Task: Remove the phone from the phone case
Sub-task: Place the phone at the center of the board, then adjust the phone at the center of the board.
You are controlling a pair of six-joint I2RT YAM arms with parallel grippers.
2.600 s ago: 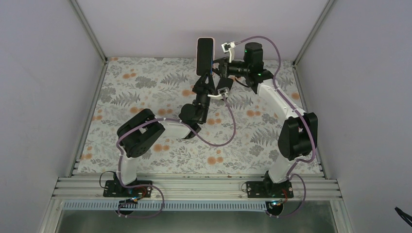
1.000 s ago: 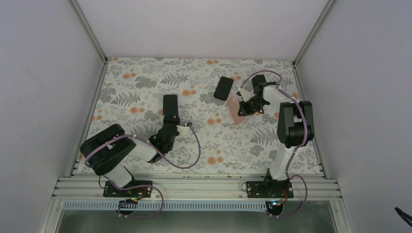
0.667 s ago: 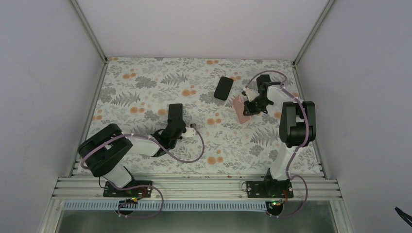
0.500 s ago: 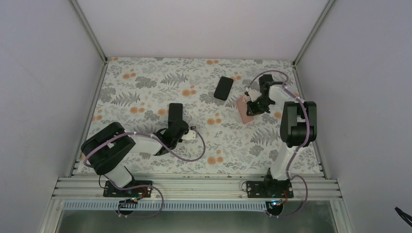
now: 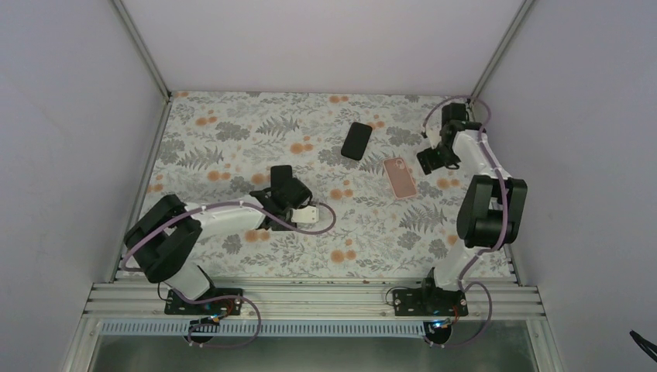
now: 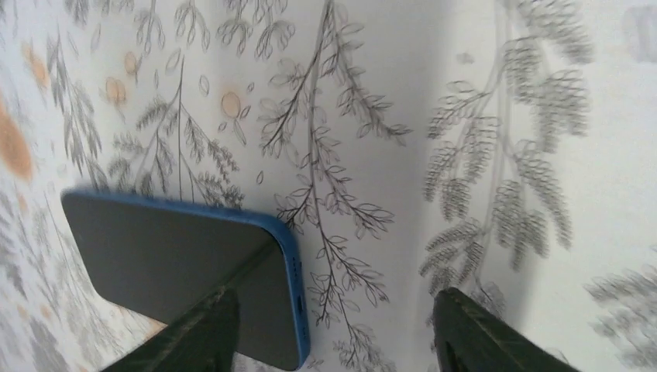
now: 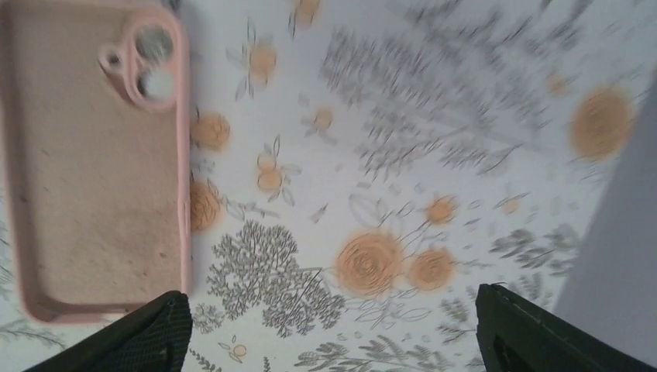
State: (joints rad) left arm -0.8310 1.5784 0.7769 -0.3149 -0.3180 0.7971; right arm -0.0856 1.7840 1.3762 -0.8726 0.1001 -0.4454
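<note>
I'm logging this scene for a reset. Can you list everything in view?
phone: one, dark screen with blue edge, flat on the table left of centre
phone case: one, pink, flat right of centre, apart from the phone
black slab: one, black, far centre; phone or case, cannot tell
table: one, floral cover in grey and orange
left gripper: one, black, open over the phone's near end
right gripper: one, black, open, to the right of the phone case
</note>
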